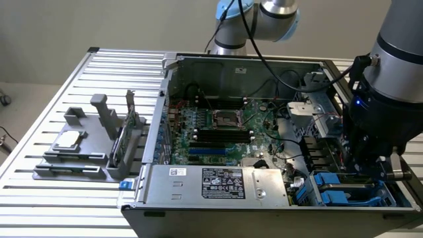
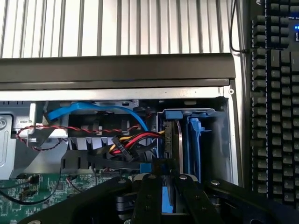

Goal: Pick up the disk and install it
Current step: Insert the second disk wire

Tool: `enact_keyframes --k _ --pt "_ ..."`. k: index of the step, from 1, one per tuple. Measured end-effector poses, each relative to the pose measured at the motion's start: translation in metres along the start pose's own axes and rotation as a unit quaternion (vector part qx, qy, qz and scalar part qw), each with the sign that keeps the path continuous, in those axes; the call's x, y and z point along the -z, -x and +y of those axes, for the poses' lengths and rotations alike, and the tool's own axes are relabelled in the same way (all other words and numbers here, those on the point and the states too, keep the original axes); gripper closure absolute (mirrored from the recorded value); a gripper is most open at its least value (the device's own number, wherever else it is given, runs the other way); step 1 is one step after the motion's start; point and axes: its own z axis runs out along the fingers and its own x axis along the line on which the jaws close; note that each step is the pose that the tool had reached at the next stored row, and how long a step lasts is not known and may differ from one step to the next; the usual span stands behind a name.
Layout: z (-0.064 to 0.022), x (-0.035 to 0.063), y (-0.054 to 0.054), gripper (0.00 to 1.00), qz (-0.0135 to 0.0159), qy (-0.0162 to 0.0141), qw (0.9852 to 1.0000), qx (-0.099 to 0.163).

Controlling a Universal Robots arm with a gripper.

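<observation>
The end effector [image 2: 163,186] is down inside the open computer case [image 1: 231,67], at the case's near corner on the exterior view's right, where the blue drive bays [image 1: 337,191] sit. Its fingers are drawn narrow and clamp the disk [image 2: 169,149] by its near edge. The disk stands on edge, held straight out ahead of the fingers, its long axis running away from them into the bay. It appears partly entered in the slot, with a second blue bracket [image 2: 194,144] just beside it, nearer the case wall.

From where I stand, what matters is that line: disk, fingers and slot look roughly in a row, so the disk seems to be in the course of seating rather than travelling.

Counting: one arm, one end effector, one disk in the grip. One bundle of red, yellow and black cables [image 2: 128,142] lies beside the bay, with one blue cable [image 2: 98,111] arching above it. One grey parts holder [image 1: 86,144] rests on the slatted worktop [image 1: 53,99] outside the case, well apart.
</observation>
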Motion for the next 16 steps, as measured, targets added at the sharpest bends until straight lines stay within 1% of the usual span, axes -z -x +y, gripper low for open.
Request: enact_keyframes --k 4,11,16 --pt "-0.0005 -0.0016 0.002 0.84 0.0 0.0039 1.0 0.0" --pt "-0.0016 -0.004 0.0051 0.84 0.0002 0.0089 1.0 0.0" --pt "-0.0026 -0.0066 0.0056 0.84 0.0003 0.0133 0.9999 0.0"
